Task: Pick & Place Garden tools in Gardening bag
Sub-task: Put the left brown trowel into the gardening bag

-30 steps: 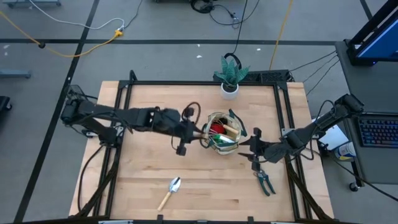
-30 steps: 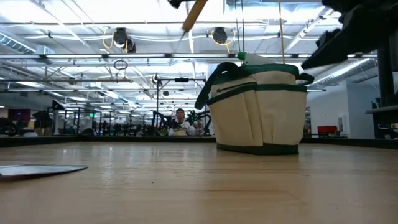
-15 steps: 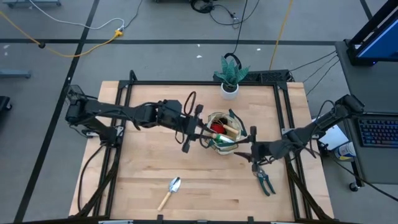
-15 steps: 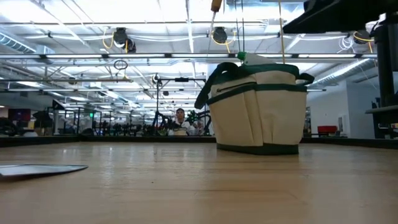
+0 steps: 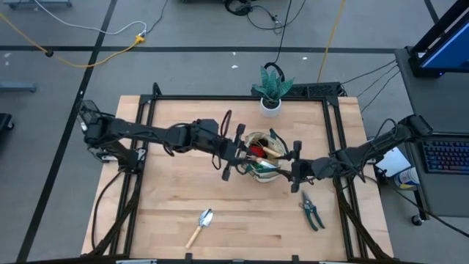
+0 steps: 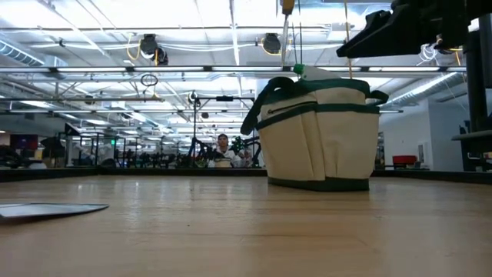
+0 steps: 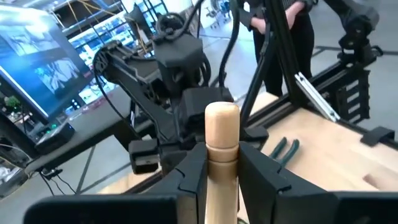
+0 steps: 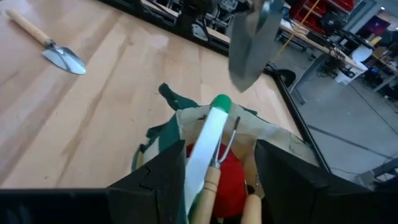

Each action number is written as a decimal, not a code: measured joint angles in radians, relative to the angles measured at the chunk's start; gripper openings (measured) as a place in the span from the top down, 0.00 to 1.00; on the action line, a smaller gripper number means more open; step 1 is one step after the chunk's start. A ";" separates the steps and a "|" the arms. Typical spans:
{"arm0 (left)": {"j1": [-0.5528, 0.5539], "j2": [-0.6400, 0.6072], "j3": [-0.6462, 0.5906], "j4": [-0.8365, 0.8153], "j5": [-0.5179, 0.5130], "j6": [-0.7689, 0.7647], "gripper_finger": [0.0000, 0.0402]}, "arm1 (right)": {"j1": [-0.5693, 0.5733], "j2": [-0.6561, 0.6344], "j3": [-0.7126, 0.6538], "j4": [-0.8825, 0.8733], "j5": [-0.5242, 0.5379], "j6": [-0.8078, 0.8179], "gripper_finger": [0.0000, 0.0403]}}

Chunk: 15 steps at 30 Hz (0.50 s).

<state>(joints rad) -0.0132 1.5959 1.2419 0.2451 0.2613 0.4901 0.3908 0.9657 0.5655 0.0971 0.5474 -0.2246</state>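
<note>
The gardening bag (image 6: 319,138), tan with green trim, stands mid-table with several tools upright in it: a white-and-green one (image 8: 208,137), a red piece (image 8: 227,171) and wooden handles. My left gripper (image 5: 244,152) reaches in from the left, shut on a wooden-handled trowel (image 7: 222,134) above the bag's opening. My right gripper (image 5: 292,167) hovers open just right of the bag and above its rim, with nothing between its fingers. A second trowel (image 5: 201,224) and the dark pruning shears (image 5: 311,211) lie flat on the table. My left gripper pinches the trowel's wooden handle (image 7: 221,171) between its two fingers, a little below the rounded free end. The fingers come in about level from the table's left and lie across the handle. The trowel hangs upright, its blade (image 8: 252,37) pointing down, clear of the bag.
A green plant in a white pot (image 5: 271,92) stands at the far edge behind the bag. A black frame (image 5: 333,132) runs along the table's sides. Bare wood lies on the near side between the loose trowel and the shears. A person stands beyond the table (image 7: 280,25).
My left gripper has carried the trowel toward the table's right, from beside the bag to over its opening, while its wrist turned. The trowel has swung from tilted to upright. My right gripper has risen, tipped up from pointing down-left to nearly level, and drawn a little closer to the bag.
</note>
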 joint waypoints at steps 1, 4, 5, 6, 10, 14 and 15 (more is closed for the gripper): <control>0.000 0.001 0.000 -0.003 0.000 0.004 0.82 | 0.000 0.000 0.000 0.000 0.000 0.000 0.55; 0.007 0.015 0.000 0.015 0.000 0.008 0.82 | 0.000 0.000 0.000 -0.002 -0.002 0.002 0.55; 0.010 0.018 0.000 0.011 0.000 0.012 0.82 | 0.000 0.000 0.000 -0.002 -0.002 0.002 0.55; 0.014 0.022 0.000 0.008 0.000 0.017 0.82 | 0.000 0.000 0.000 -0.002 -0.002 0.002 0.55; 0.025 0.077 -0.001 0.037 0.000 0.102 0.82 | 0.000 0.000 0.000 -0.004 -0.002 0.003 0.55; 0.027 0.136 -0.001 0.079 -0.001 0.166 0.82 | 0.001 0.000 0.000 -0.013 -0.002 0.026 0.55; 0.029 0.145 -0.001 0.087 -0.001 0.167 0.82 | 0.001 0.000 0.000 -0.012 -0.002 0.032 0.55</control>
<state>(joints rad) 0.0161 1.7409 1.2407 0.3320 0.2607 0.6574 0.3916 0.9657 0.5655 0.0849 0.5453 -0.1931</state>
